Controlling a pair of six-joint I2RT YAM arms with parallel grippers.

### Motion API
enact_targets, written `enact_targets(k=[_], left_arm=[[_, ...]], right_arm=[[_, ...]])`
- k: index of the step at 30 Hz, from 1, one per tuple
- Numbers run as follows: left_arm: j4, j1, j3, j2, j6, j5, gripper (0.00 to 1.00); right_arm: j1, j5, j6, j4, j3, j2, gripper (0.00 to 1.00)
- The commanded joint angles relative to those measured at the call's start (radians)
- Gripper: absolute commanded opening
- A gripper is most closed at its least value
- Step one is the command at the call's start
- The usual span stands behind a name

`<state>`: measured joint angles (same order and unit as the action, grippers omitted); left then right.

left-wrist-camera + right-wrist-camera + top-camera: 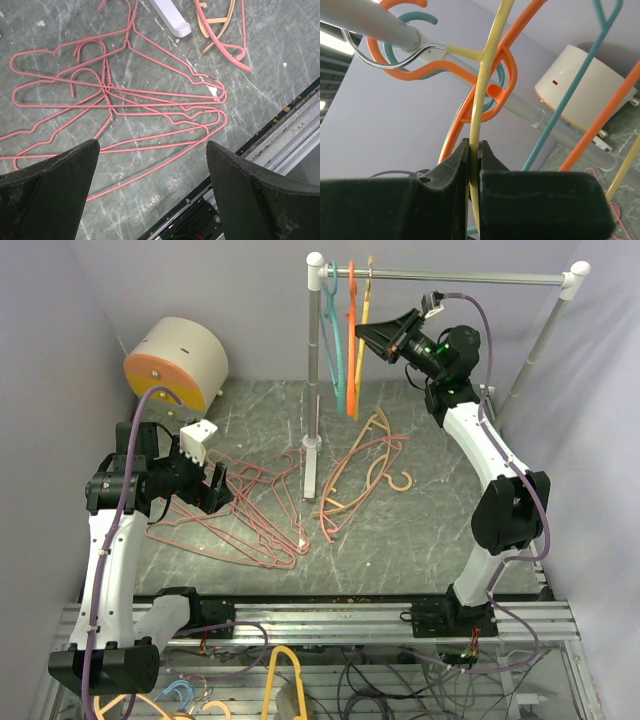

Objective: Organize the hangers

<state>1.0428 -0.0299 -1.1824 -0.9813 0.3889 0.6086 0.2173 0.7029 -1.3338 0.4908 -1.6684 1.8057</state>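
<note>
1. The rail (440, 277) is seen above the right pincer (473, 147).
2. The pink wire hangers (125, 100) are found flat below the left pincer (152, 145), jaws spread, nothing held; that arm is nearer.
3. The yellow hanger (487, 75) is clamped upright in the right pincer.
4. Its steel hook (432, 48) is shown over the rail by the wrist and top views.

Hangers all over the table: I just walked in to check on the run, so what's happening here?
The right gripper is shut on the yellow hanger, which hooks over the rail beside the teal hanger and orange hanger. The left gripper hangs open above the pink wire hangers tangled on the table. More plastic hangers lie there too, not yet hung.
</note>
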Motion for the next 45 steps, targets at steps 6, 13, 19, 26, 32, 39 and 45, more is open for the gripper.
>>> enact_targets(k=[6, 13, 19, 26, 32, 39, 45], left_arm=[[-0.019, -0.008, 0.004, 0.014, 0.012, 0.022, 0.99], [-0.017, -0.013, 0.006, -0.009, 0.021, 0.021, 1.0], [-0.016, -0.022, 0.006, -0.013, 0.024, 0.018, 0.99], [-0.015, -0.026, 0.006, -0.031, 0.026, 0.021, 0.99], [-0.019, -0.026, 0.007, -0.032, 0.02, 0.014, 0.99], [-0.021, -0.027, 0.007, -0.03, 0.018, 0.011, 0.99], [-0.021, -0.027, 0.009, -0.021, 0.016, 0.009, 0.99]], right_arm=[[0.006, -0.063, 0.137, -0.043, 0.103, -0.167, 0.87], [0.077, -0.359, 0.468, -0.329, 0.367, -0.538, 1.0], [0.084, -0.449, 0.608, -0.518, 0.628, -0.649, 1.0], [0.167, -0.584, 0.633, -0.609, 0.738, -0.512, 0.95], [0.284, -0.647, 0.597, -0.63, 0.674, -0.314, 0.88], [0.417, -0.713, 0.566, -0.628, 0.583, -0.145, 0.8], [0.453, -0.781, 0.562, -0.638, 0.544, -0.062, 0.76]])
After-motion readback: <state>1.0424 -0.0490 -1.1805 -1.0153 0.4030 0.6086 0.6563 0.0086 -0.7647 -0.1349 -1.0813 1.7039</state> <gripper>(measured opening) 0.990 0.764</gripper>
